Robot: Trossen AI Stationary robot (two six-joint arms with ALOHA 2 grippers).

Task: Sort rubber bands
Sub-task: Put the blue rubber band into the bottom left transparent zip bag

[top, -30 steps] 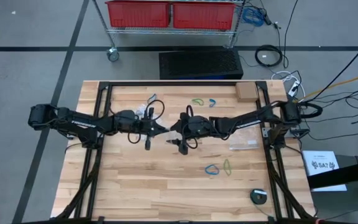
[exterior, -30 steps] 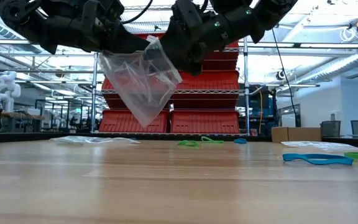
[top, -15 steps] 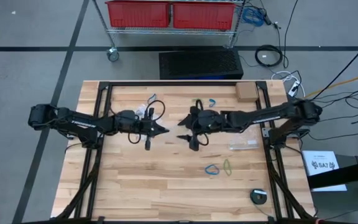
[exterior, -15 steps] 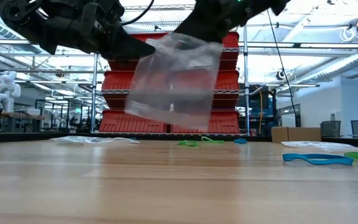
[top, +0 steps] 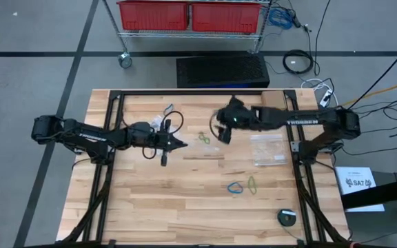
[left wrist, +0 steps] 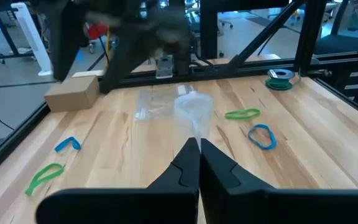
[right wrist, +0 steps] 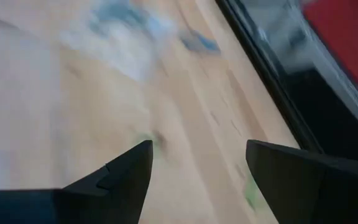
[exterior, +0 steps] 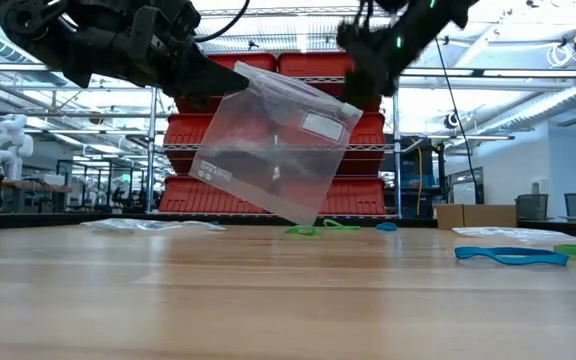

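Note:
My left gripper (top: 182, 145) hangs over the table's middle, shut on a clear plastic bag (exterior: 273, 145) that bears a white label (exterior: 320, 125). My right gripper (top: 220, 131) is open and in the air farther back; it touches nothing (right wrist: 197, 146). Loose rubber bands lie flat on the wood. A green one (top: 203, 138) lies near the middle. A blue (top: 236, 187) and a green one (top: 251, 184) lie nearer the front. The left wrist view shows a green (left wrist: 242, 114) and a blue one (left wrist: 261, 136) on one side, and a blue (left wrist: 66, 145) and a green one (left wrist: 43, 176) on the other. My left gripper pinches the bag's upper corner (exterior: 236, 78) between its two shut fingers (left wrist: 191, 163). They come at it level from the table's left. The bag hangs tilted below and beyond the fingertips, spread flat and lifted off the table.
Another clear bag (top: 267, 148) lies flat right of centre, and one more (exterior: 148, 224) lies far left by a black cable. A cardboard box (top: 273, 101) stands at the far right, and a dark round roll (top: 287, 218) at the near right corner. Black frame rails (top: 109, 138) border the wood.
My right gripper has let go of the bag and moved up, toward the table's far edge and right. The bag, bunched between both grippers a second ago, has swung out and spread flat, and now hangs from the left gripper alone.

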